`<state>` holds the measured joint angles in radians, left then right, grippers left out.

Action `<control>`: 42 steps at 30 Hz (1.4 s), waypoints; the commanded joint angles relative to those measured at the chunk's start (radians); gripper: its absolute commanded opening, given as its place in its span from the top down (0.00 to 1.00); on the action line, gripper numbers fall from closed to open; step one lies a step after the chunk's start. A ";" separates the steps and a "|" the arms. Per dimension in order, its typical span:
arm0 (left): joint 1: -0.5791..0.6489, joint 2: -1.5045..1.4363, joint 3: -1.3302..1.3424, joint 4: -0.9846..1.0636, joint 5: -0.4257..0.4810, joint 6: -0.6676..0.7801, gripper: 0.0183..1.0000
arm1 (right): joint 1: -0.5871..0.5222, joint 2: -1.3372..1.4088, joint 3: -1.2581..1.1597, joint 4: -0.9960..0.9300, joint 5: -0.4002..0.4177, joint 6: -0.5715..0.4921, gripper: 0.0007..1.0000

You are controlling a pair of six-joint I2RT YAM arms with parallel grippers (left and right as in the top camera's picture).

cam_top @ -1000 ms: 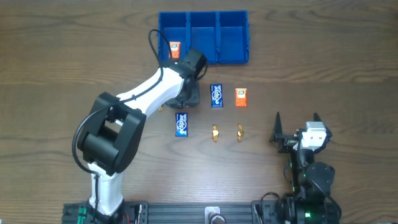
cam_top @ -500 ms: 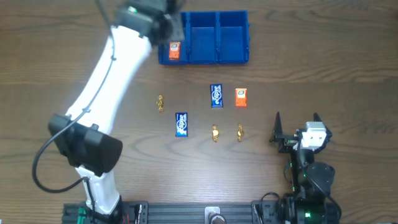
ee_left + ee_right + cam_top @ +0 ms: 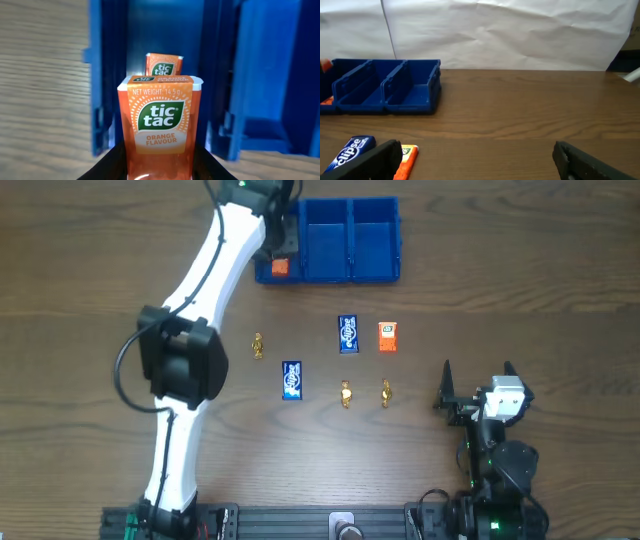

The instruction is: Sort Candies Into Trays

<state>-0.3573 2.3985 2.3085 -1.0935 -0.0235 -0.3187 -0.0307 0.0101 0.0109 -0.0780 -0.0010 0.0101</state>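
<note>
My left gripper [image 3: 160, 167] is clamped on an orange candy box [image 3: 161, 127], upright over what I think is the end compartment of the blue tray [image 3: 260, 100], where a matching orange box [image 3: 164, 65] lies. My right gripper [image 3: 478, 388] rests with its fingers apart, well away from the tray.
</note>
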 commanded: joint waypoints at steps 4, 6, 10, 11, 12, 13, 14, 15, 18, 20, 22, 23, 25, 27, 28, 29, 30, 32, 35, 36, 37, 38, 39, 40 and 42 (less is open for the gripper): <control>0.005 0.011 0.052 0.000 0.021 0.023 0.68 | -0.004 -0.007 -0.003 -0.005 -0.002 -0.012 0.00; 0.005 0.011 0.054 0.008 0.021 0.024 0.68 | -0.004 -0.007 -0.003 -0.006 -0.002 -0.012 0.00; 0.006 0.011 0.056 0.009 0.021 0.024 0.67 | -0.004 -0.007 -0.003 -0.005 -0.002 -0.012 0.00; 0.006 0.011 0.056 0.009 0.021 0.024 0.67 | -0.004 -0.007 -0.003 -0.005 -0.002 -0.012 0.00; 0.006 0.011 0.056 0.010 0.021 0.024 0.66 | -0.004 -0.007 -0.003 -0.005 -0.002 -0.012 0.00; 0.006 0.011 0.056 0.009 0.021 0.024 0.65 | -0.004 -0.007 -0.003 -0.005 -0.002 -0.012 0.00; 0.006 0.011 0.056 0.008 0.021 0.024 0.60 | -0.004 -0.007 -0.003 -0.006 -0.002 -0.012 0.00; 0.006 0.011 0.056 0.008 0.020 0.024 0.54 | -0.004 -0.007 -0.003 -0.005 -0.002 -0.012 0.00; 0.006 0.011 0.056 0.009 0.017 0.024 0.22 | -0.004 -0.007 -0.003 -0.005 -0.002 -0.012 0.00; 0.006 0.011 0.056 0.009 0.005 0.023 0.07 | -0.004 -0.007 -0.003 -0.005 -0.002 -0.012 0.00; 0.005 0.010 0.056 0.009 -0.006 0.005 0.04 | -0.004 -0.007 -0.003 -0.005 -0.002 -0.012 0.00; 0.004 0.008 0.056 0.011 -0.010 -0.010 0.03 | -0.004 -0.007 -0.003 -0.005 -0.002 -0.012 0.00; -0.013 -0.005 0.056 0.022 -0.009 -0.044 0.02 | -0.004 -0.007 -0.003 -0.006 -0.002 -0.012 0.00; -0.048 -0.019 0.056 0.033 -0.012 -0.056 0.00 | -0.004 -0.007 -0.003 -0.006 -0.002 -0.012 0.00; -0.072 -0.025 0.056 0.037 -0.019 -0.064 0.00 | -0.004 -0.007 -0.003 -0.005 -0.002 -0.012 0.00; -0.106 -0.033 0.056 0.037 -0.035 -0.082 0.00 | -0.004 -0.007 -0.003 -0.005 -0.002 -0.012 0.00; -0.142 -0.038 0.056 0.034 -0.045 -0.103 0.00 | -0.004 -0.007 -0.003 -0.005 -0.002 -0.012 0.00; -0.203 -0.039 0.056 0.031 -0.055 -0.155 0.00 | -0.004 -0.007 -0.003 -0.005 -0.002 -0.012 0.00; -0.298 -0.036 0.056 0.002 -0.058 -0.237 0.01 | -0.004 -0.007 -0.003 -0.005 -0.002 -0.012 0.00; -0.330 -0.033 0.056 -0.013 -0.064 -0.262 0.02 | -0.004 -0.007 -0.003 -0.005 -0.002 -0.012 0.00; -0.361 -0.031 0.056 -0.024 -0.071 -0.280 0.02 | -0.004 -0.007 -0.003 -0.006 -0.002 -0.011 0.00; -0.395 -0.031 0.053 -0.037 -0.090 -0.306 0.02 | -0.004 -0.007 -0.003 -0.005 -0.002 -0.012 0.00; -0.420 -0.030 0.045 -0.036 -0.101 -0.322 0.03 | -0.004 -0.007 -0.003 -0.005 -0.002 -0.012 0.00; -0.443 -0.030 0.038 -0.035 -0.107 -0.339 0.04 | -0.004 -0.007 -0.003 -0.005 -0.002 -0.012 0.00; -0.473 -0.024 0.027 -0.036 -0.107 -0.369 0.04 | -0.004 -0.007 -0.003 -0.005 -0.002 -0.012 0.00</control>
<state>-0.7982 2.4050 2.3417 -1.1217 -0.0822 -0.5812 -0.0307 0.0101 0.0109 -0.0780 -0.0010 0.0101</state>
